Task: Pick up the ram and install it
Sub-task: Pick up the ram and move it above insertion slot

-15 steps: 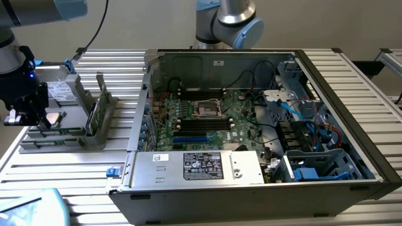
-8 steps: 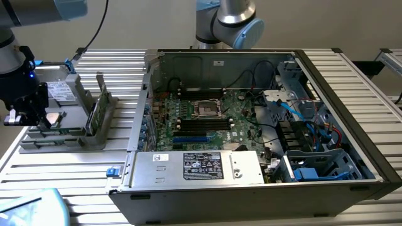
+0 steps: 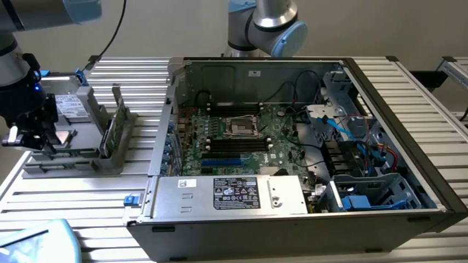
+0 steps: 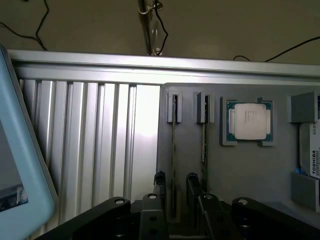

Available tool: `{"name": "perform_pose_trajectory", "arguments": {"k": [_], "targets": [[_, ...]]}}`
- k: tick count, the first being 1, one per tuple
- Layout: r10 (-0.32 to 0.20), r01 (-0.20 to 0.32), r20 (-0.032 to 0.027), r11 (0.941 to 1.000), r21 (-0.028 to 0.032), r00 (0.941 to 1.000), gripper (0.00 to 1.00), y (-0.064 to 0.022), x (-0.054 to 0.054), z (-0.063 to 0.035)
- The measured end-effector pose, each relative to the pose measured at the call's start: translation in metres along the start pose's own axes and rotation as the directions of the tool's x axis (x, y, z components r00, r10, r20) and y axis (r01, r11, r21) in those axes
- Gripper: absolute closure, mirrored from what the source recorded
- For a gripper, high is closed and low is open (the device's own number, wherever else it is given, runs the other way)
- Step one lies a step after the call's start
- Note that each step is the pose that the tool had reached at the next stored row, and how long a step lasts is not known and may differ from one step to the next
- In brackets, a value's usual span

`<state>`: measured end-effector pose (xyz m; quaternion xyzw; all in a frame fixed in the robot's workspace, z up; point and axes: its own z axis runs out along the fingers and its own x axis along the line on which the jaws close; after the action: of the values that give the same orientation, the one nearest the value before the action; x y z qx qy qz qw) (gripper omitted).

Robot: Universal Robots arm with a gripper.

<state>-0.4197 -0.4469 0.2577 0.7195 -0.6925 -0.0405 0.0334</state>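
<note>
One ram (image 4: 173,145) stands on edge in grey tray (image 4: 250,170), long axis level; end effector (image 4: 176,182) spread astride it.

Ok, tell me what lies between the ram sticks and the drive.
The processor sits there, in its own pocket of the grey holder, between the ram sticks and the drive; the wrist view shows it.

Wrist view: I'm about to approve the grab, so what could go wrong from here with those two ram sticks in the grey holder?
1. The open gripper lines up on one ram stick, but the second ram stick stands right beside one finger; that finger could knock it.
2. Both stand on edge in narrow slots of the grey holder; an off-centre close might tilt or jam the stick.
</note>
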Motion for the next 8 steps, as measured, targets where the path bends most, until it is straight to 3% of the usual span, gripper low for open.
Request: {"name": "perform_pose_trajectory", "arguments": {"k": [8], "targets": [[0.000,0.000,0.0000,1.0000,0.0006,1.0000,0.69,0.0008,0.000,0.0136]]}}
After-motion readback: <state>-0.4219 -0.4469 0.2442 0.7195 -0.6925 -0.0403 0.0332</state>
